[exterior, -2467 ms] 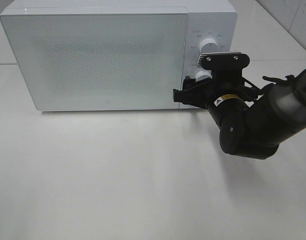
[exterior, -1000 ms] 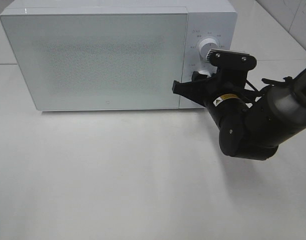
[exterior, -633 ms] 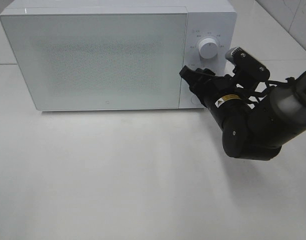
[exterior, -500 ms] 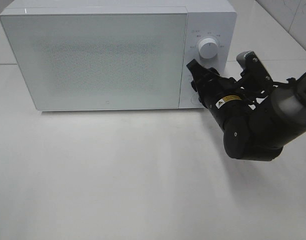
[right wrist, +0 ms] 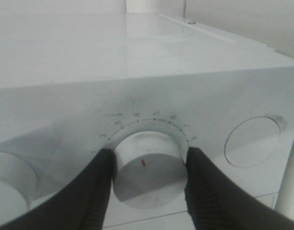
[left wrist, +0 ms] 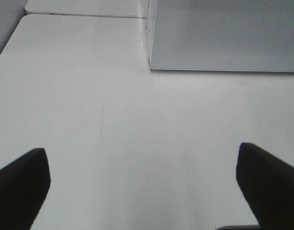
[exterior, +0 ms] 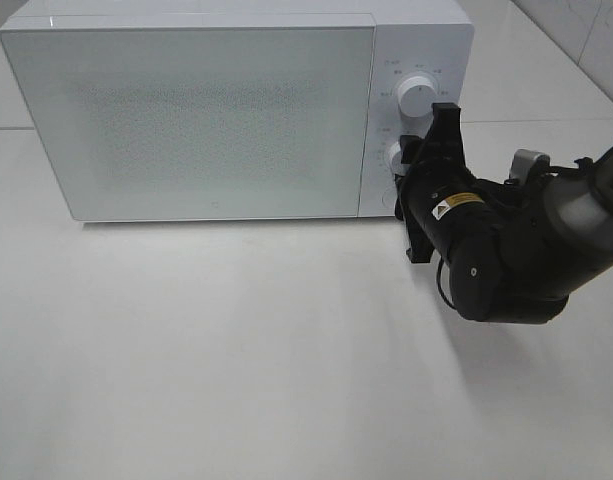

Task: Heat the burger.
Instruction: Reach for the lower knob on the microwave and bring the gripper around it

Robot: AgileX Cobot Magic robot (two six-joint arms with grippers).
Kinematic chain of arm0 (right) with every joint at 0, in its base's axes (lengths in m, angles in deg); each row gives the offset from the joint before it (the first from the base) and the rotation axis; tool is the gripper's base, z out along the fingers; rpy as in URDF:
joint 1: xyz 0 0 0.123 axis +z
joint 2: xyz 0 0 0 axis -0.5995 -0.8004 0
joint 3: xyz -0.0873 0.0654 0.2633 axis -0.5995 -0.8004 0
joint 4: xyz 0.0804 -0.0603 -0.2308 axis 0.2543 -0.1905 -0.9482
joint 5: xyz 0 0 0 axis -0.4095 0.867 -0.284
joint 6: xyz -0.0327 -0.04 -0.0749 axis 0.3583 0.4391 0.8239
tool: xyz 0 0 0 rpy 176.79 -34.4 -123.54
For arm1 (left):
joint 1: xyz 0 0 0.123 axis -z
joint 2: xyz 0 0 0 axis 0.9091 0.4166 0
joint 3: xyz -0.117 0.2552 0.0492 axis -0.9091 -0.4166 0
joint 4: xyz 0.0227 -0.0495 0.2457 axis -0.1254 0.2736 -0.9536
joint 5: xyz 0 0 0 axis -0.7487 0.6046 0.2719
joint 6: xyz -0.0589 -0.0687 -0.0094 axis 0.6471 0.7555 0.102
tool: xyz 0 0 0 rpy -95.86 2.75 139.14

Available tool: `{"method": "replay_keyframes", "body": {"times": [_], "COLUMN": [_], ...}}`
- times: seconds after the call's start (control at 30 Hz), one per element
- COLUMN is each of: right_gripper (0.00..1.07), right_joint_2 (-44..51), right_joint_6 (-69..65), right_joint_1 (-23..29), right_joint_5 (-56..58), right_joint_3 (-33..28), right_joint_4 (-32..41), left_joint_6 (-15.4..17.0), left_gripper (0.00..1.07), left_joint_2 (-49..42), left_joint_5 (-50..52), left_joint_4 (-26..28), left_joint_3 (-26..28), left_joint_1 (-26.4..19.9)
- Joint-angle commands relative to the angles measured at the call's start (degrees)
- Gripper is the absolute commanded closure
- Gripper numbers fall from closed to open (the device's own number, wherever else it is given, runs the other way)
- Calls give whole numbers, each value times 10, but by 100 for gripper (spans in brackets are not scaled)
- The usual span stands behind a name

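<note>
The burger is out of view in every frame. A white microwave (exterior: 186,110) stands at the back of the table with its door closed. My right gripper (exterior: 404,160) is at its control panel, shut on the lower dial (exterior: 394,153). In the right wrist view the two black fingers (right wrist: 91,191) press against both sides of that dial (right wrist: 149,170), whose red mark faces the camera. The left wrist view shows my left gripper (left wrist: 144,191) open over the bare table, away from the microwave's front corner (left wrist: 223,33), with nothing between its fingertips (left wrist: 19,187).
An upper dial (exterior: 416,95) sits above the gripped one, and a round door button (right wrist: 254,141) lies beyond it on the panel. The white tabletop (exterior: 236,350) stretches in front of the microwave. The right arm's bulky black wrist (exterior: 506,255) hangs over the table's right side.
The right wrist has rolled clockwise while staying at the lower dial, so its jaws went from lying level to standing nearly upright. The microwave door stayed closed.
</note>
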State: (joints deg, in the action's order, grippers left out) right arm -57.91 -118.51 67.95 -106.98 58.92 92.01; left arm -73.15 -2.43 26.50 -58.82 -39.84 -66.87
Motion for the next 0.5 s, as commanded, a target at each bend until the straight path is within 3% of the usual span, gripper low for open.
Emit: {"method": "replay_keyframes", "body": {"times": [0.03, 0.5], "right_gripper": [107, 105], "right_joint_2": [8, 8], "right_joint_6": [-52, -39], "right_joint_1": [6, 6], "right_joint_5": [-110, -125], "right_joint_3": [23, 23], "right_joint_4": [-91, -89], "left_joint_6": [0, 0], "left_gripper": [8, 8], "left_joint_2": [-9, -9], "left_joint_5": [7, 7], "left_joint_4": [5, 5], "left_joint_3": [-2, -2], "left_joint_1": [-2, -2]}}
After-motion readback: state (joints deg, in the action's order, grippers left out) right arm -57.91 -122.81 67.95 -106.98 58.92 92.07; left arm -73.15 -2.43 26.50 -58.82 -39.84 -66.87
